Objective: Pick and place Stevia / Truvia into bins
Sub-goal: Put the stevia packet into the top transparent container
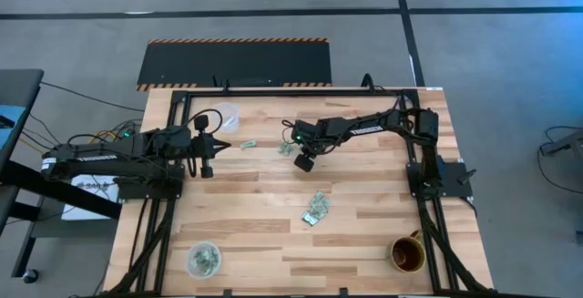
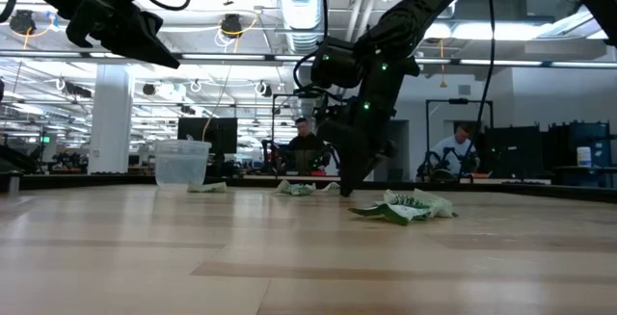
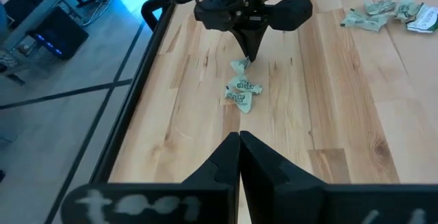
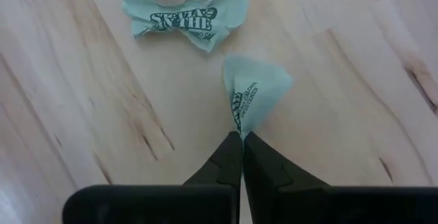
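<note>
My right gripper (image 1: 304,162) reaches to the table's middle and is shut on a pale green Stevia packet (image 4: 254,90), fingers pointing down (image 2: 346,186). Two more packets (image 3: 243,92) lie flat just beside it, and one (image 1: 248,144) lies alone toward the left. A small pile of packets (image 1: 317,209) rests nearer the near edge. One clear cup (image 1: 225,114) stands at the far left. The other cup (image 1: 204,260) stands at the near left and holds several packets. My left gripper (image 3: 239,140) is shut, holds nothing, and hovers high left of the middle (image 2: 145,45). My right gripper pinches the packet's near edge (image 4: 239,127) between its two fingertips, coming from above and pointing down. The packet is creased into a cone shape and fans out beyond the fingers. Whether its far end rests on the wood or is just clear of it I cannot tell.
A brown mug (image 1: 407,254) stands at the near right corner. A black metal frame (image 1: 273,88) runs along the far edge and both sides. Bare wood lies between the pile and the near-left cup. People sit at desks in the room beyond (image 2: 305,146).
</note>
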